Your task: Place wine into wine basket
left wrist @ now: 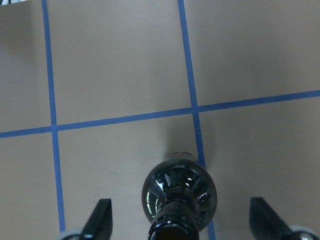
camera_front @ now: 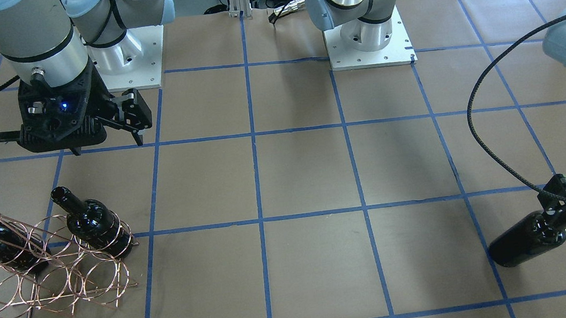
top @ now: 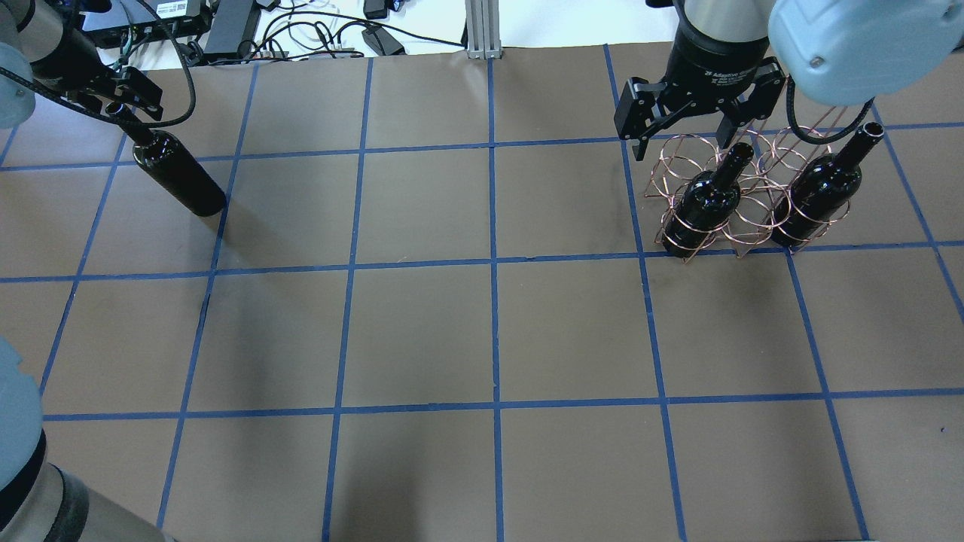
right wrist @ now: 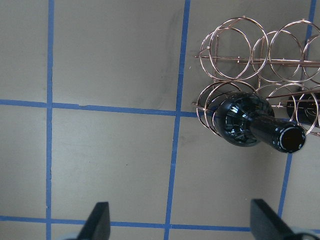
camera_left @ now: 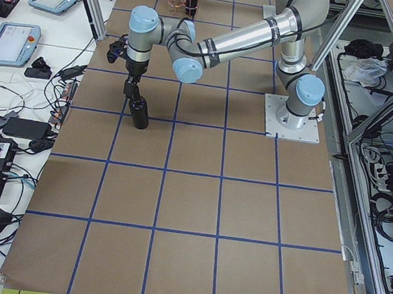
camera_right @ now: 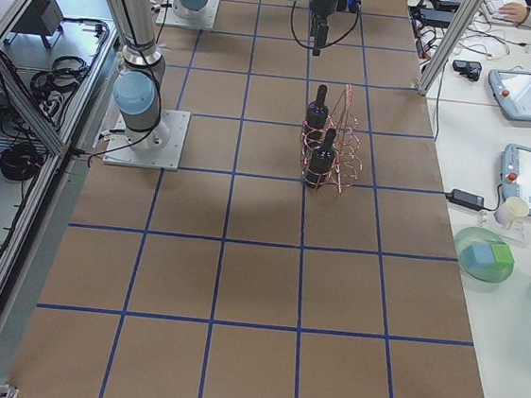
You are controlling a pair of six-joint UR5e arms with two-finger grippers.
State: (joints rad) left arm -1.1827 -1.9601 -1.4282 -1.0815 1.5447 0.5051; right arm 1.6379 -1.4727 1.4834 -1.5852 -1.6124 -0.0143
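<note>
A worktop (top: 422, 339) covered in brown paper and squared off by a grid of blue tape fills the cell. A white bench with grey teach pendants (camera_right: 519, 93) and cables runs along its operators' edge, and aluminium frame posts stand around it. The glossy near-black glass wine bottle (top: 181, 181), unlabelled, stands on its base close to that operators' edge, out beyond the left arm's base. Its long axis is upright and its open mouth points straight up. The left gripper (camera_front: 558, 203) sits over the neck with its black fingers (left wrist: 102, 220) spread wide, one on each side of the neck and apart from the glass, so it pinches nothing. The copper-coloured thin-wire wine basket (camera_front: 51, 274), built of rows of round rings, sits in the worktop's right half, across from the right arm's base and well apart from that bottle. Two other dark bottles (top: 708, 203) stand mouth-up in its two end columns of rings. The right gripper (top: 684, 139) hangs high above the worktop near the basket, its jaws fully spread, holding and touching nothing.
</note>
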